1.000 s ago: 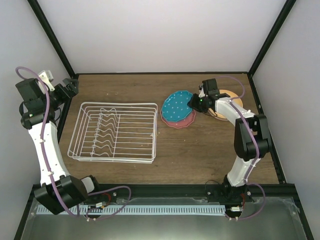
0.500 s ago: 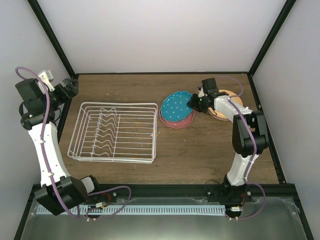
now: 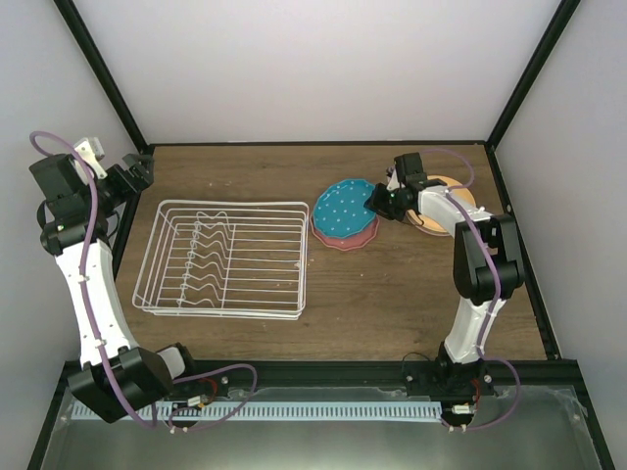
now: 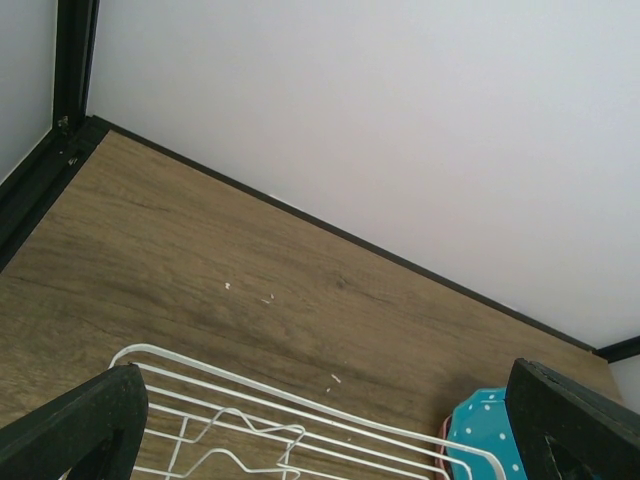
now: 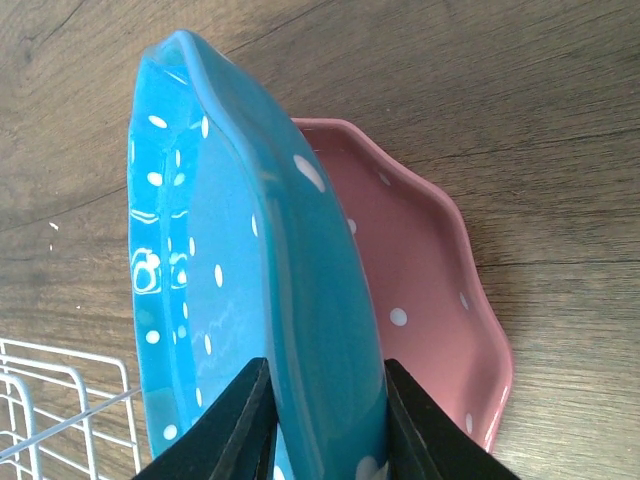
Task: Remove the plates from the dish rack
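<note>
The right gripper (image 5: 328,405) clamps the teal-blue plate (image 5: 225,290) by its rim, tilting it over the salmon-red plate (image 5: 425,290) at three o'clock of the bare dish rack (image 3: 227,258), apparently to stack it, while the left gripper (image 4: 320,430) hangs wide open, empty.

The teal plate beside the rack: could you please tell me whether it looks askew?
Yes: the teal plate is tilted, pinched at its rim in the right gripper, over the flat-lying salmon plate. Nothing looks spilled or broken.
</note>
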Robot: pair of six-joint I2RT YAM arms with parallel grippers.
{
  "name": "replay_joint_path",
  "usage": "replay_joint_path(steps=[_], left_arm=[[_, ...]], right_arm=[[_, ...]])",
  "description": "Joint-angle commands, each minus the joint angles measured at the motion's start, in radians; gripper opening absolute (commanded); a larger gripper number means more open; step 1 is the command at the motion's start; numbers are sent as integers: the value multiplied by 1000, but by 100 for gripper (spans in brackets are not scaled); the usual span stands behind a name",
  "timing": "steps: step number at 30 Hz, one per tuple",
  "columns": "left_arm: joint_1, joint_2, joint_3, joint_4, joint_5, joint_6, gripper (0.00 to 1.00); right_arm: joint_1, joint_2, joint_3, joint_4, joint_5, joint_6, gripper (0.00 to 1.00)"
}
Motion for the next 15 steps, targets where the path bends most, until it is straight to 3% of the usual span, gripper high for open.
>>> replay_joint_path(steps=[1,15], left_arm=[[3,-21,-6,7,17,-4,100],[3,-26,-10,7,19,-4,100]], right_arm=[[14,64,-47,-146,123,-72,26],[10,106,-84,-137,109,-80,34]])
